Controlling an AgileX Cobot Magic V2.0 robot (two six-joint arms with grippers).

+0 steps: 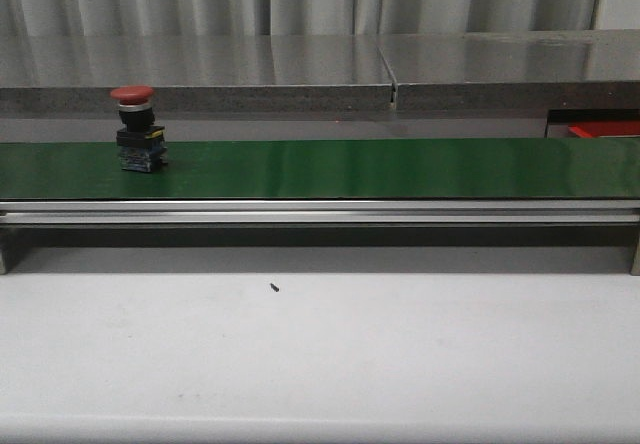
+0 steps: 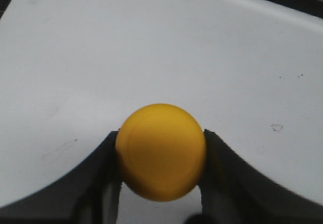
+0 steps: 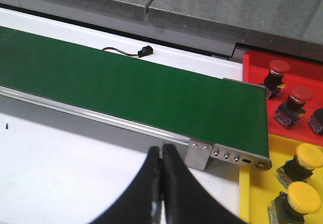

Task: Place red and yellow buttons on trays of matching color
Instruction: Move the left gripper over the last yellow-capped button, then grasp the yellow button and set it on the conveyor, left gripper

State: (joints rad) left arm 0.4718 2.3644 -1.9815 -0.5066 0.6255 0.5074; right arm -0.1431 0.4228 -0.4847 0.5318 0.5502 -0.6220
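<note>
Smooth, round, yellow button (image 2: 160, 151) pinched between the dark fingers of the left gripper (image 2: 160, 173), above the white table (image 2: 151, 47). Red mushroom-capped button (image 1: 137, 129) on a black-and-blue base, upright on the green belt (image 1: 380, 169) toward its left end. Right gripper (image 3: 161, 183) pressed together, empty, near the belt's end beside the red tray (image 3: 255, 62) and yellow tray (image 3: 252, 193).

The left tool (image 2: 160, 204) was clamped on a yellow button (image 2: 160, 151), one dark finger (image 2: 98, 183) pressed against each side of its round cap, above the white worktop (image 2: 151, 47). The right tool (image 3: 161, 183) hung with its two fingers pressed together, nothing between them, near the end of the green belt (image 3: 126, 90).
</note>
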